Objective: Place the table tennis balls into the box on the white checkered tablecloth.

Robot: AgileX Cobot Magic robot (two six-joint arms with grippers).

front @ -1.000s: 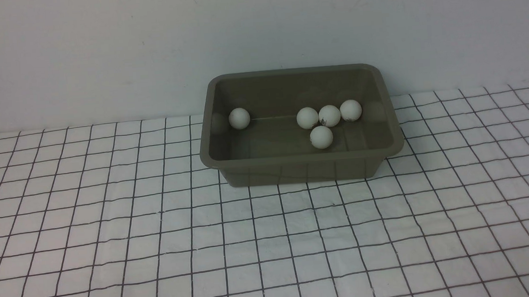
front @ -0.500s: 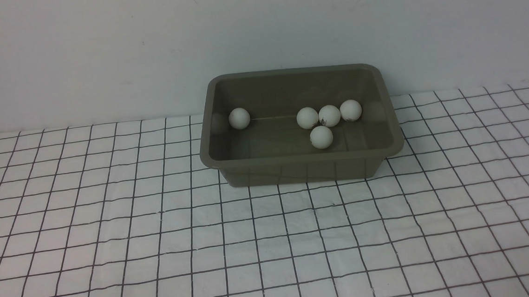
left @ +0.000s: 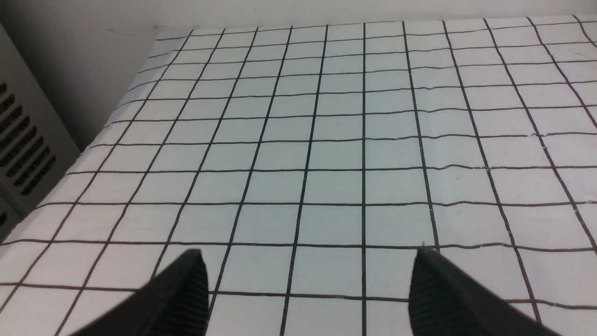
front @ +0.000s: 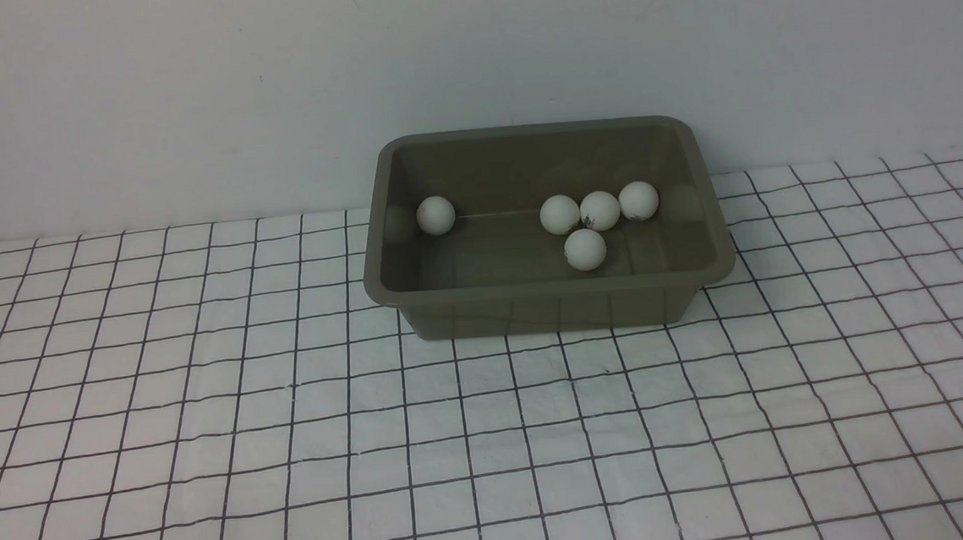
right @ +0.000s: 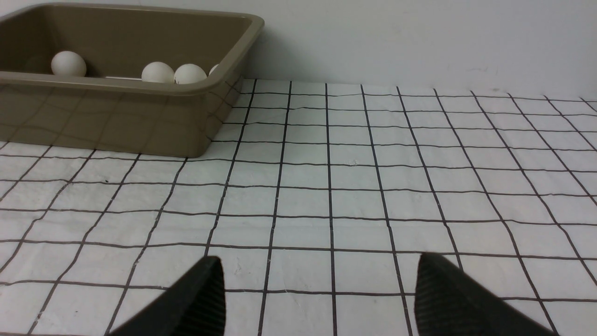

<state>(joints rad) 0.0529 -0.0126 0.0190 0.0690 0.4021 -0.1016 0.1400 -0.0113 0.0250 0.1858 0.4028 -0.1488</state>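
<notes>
The olive-grey box [front: 552, 309] stands on the white checkered tablecloth [front: 291, 453] near the back wall. Several white table tennis balls lie inside it: one alone at the left [front: 435, 215], three in a row [front: 599, 210] and one in front of them [front: 585, 249]. In the right wrist view the box [right: 116, 126] shows with balls [right: 158, 72] over its rim. My right gripper [right: 317, 266] is open over bare cloth, well short of the box. My left gripper [left: 308, 259] is open over bare cloth too, nothing between its fingers. Neither gripper shows in the front view.
A white wall rises right behind the box. In the left wrist view a grey vented panel [left: 23, 149] stands beside the cloth's edge.
</notes>
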